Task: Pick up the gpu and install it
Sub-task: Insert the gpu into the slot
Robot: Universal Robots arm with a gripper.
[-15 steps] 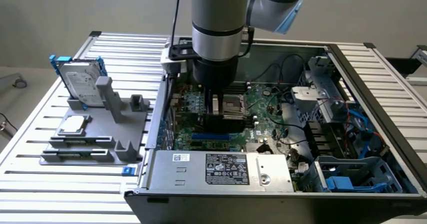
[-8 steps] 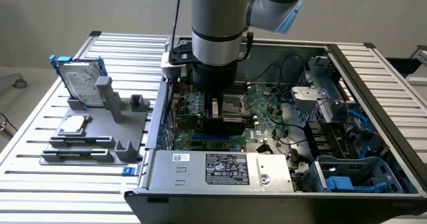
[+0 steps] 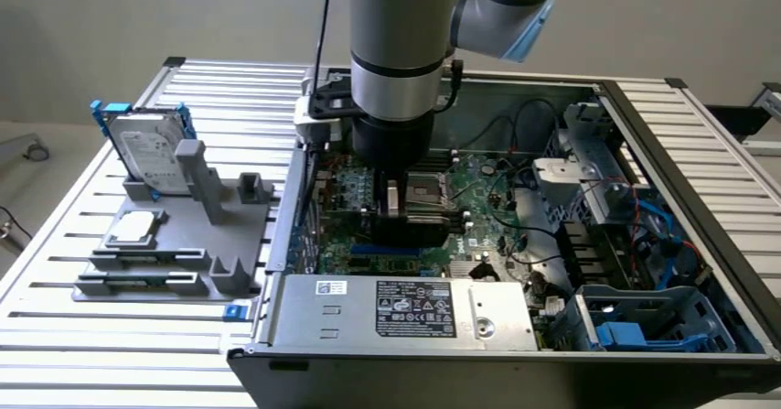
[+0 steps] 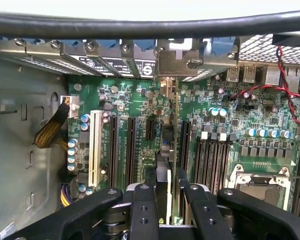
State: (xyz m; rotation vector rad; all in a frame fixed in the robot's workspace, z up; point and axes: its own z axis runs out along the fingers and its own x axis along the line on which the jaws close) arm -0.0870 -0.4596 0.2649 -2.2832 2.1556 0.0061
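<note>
In the exterior view, a slatted metal counter (image 3: 123, 363) carries an open computer case (image 3: 720, 208) lying on its side, taking up the middle and the edge at the exterior view's right. The arm (image 3: 390, 52) comes straight down into the case, and the claw (image 3: 403, 212) hangs low over the green motherboard (image 3: 488, 199), just behind the grey power supply (image 3: 403, 308) that sits along the case's near wall. What the claw holds is hard to make out here. Beside the case, toward the counter's edge at the exterior view's left, stands a grey fixture (image 3: 171, 272); a hard drive in a blue frame (image 3: 153, 153) stands upright in its far end and a small square silver chip (image 3: 134, 229) lies flat on it. In the wrist view, the claw's two black fingers (image 4: 142, 210) are closed on the gpu (image 4: 176, 130), one on each face. The card is seen edge-on, standing upright over the motherboard between the long black slots (image 4: 114, 150), with a white slot (image 4: 95, 145) well off to one side and the processor socket (image 4: 260, 182) to the other. The gpu's silvery bracket (image 4: 177, 62) is at the case's rear wall, among the row of slot covers. Whether the card's lower edge is fully down in its slot cannot be told.
</note>
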